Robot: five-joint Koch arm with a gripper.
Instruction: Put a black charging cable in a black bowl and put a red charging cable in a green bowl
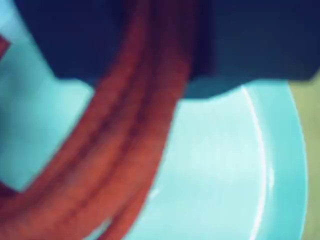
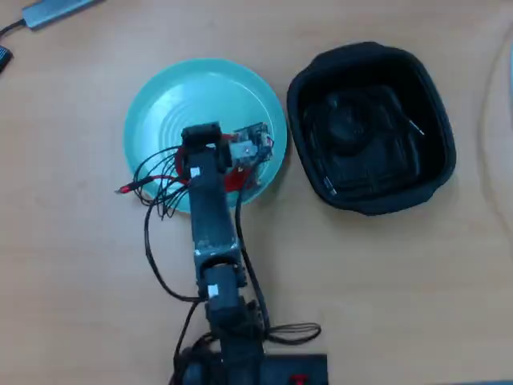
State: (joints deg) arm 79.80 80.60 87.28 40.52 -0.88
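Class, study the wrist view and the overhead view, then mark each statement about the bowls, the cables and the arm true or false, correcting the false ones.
1. The gripper is over the green bowl. True.
2. The red cable is in the black bowl. False: it is over the green bowl, at the gripper.
3. In the overhead view, the black bowl is right of the green bowl. True.
4. The black bowl is empty. False: the black cable lies inside.
5. The two bowls are stacked. False: they sit side by side.
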